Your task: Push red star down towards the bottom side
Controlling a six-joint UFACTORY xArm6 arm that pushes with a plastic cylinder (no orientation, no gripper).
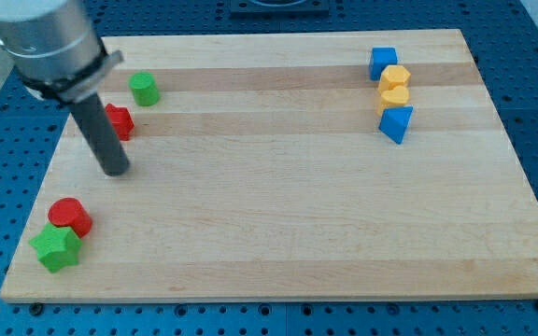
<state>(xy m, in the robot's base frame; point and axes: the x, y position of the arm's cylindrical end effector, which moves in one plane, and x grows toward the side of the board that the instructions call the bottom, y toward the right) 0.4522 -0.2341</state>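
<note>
The red star (120,121) lies near the view's upper left of the wooden board (278,187), partly hidden behind my rod. My tip (115,172) rests on the board just below and slightly left of the red star. A green cylinder (144,89) stands above and to the right of the star.
A red cylinder (70,217) and a green star (57,248) touch each other at the view's lower left. At the upper right a blue cube (383,63), two yellow blocks (394,78) (393,97) and a blue triangular block (396,123) form a column.
</note>
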